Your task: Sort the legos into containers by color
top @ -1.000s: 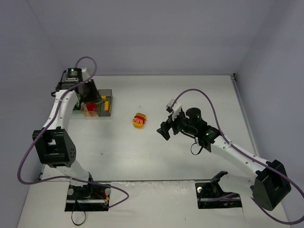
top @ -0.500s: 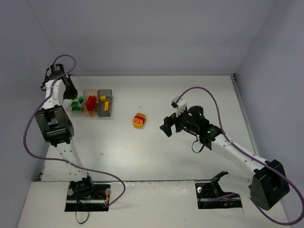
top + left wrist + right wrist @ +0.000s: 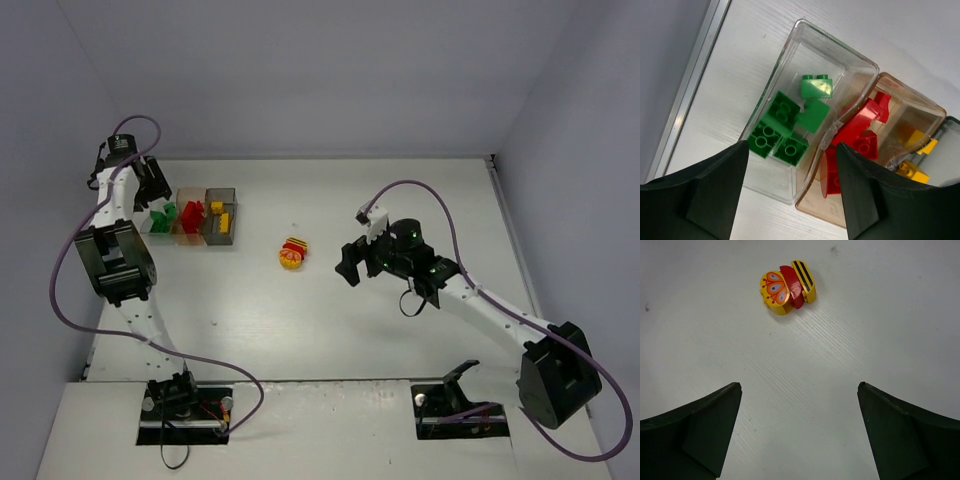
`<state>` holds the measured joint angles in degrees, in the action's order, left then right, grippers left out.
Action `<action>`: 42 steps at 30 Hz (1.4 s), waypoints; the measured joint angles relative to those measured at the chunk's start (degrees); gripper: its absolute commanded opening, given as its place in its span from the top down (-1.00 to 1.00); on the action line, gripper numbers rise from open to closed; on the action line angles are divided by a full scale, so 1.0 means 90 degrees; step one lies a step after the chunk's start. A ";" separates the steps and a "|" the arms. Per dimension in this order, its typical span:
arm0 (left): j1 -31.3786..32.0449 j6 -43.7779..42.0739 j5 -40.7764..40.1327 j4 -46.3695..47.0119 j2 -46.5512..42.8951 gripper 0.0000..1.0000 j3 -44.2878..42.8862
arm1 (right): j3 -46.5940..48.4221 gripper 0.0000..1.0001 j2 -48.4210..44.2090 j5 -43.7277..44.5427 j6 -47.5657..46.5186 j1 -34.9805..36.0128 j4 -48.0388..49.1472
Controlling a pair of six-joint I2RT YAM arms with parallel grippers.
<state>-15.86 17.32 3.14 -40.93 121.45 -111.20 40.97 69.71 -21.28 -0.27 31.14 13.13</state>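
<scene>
The containers [image 3: 190, 237] sit in a row at the back left. In the left wrist view the clear box [image 3: 850, 55] holds several green legos [image 3: 782, 127]. The amber box [image 3: 920, 102] holds red legos [image 3: 865, 130], and the dark box [image 3: 952, 150] holds yellow ones [image 3: 914, 170]. My left gripper [image 3: 791, 146] hangs open and empty above the back part of the clear box. A yellow-and-red clump [image 3: 293, 254] lies mid-table, also seen ahead of the right wrist as the clump [image 3: 787, 286]. My right gripper [image 3: 799, 385] stands wide open and empty, short of it.
A metal rail [image 3: 690, 90] runs along the table's left edge beside the clear box. Grey walls close the table at the back and sides. Bare white tabletop [image 3: 400, 200] lies between the clump and the boxes and around the right arm.
The left arm swung from over the boxes to their back-left side, and its jaws have spread apart. The right gripper shifted slightly; the clump has stayed put.
</scene>
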 measured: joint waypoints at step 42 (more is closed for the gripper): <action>0.5309 -0.0134 -0.0291 0.1256 -0.1549 -0.64 0.3599 | 0.0420 -0.86 0.0862 0.1273 0.2557 0.0075 0.0024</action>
<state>31.92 16.12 0.51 -29.63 107.50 -78.81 44.75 77.47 -9.82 22.74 31.81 13.34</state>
